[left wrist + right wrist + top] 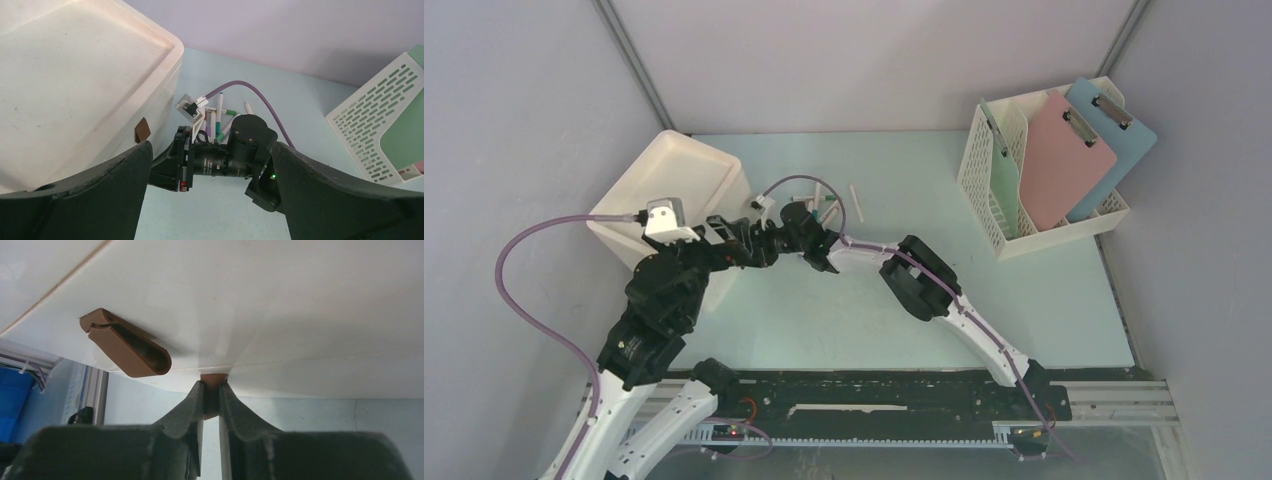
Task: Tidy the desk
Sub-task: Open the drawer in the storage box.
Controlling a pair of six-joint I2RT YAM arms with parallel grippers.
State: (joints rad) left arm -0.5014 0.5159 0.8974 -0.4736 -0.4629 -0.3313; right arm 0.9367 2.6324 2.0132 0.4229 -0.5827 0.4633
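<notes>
The pale green desk (pixel 874 310) carries a loose pile of markers (pixel 824 205) (pixel 220 117) beside the white bin (pixel 674 190). My right gripper (pixel 759 228) (pixel 212 390) is shut on a small brown piece (pixel 214 381), and that piece is pressed against the bin's side wall (pixel 300 315). On the same wall, up and to the left, sits a brown cap-like piece (pixel 127 347) (pixel 142 131). My left gripper (pixel 742 243) (pixel 210 150) hangs wide open and holds nothing, well above the desk and over the right arm's wrist (pixel 235 160).
A white perforated file rack (pixel 994 190) (pixel 370 125) stands at the back right with a pink clipboard (pixel 1064 160), a blue clipboard (pixel 1124 130) and a green folder (pixel 1007 180). One white marker (pixel 857 203) lies apart from the pile. Grey panels wall the desk.
</notes>
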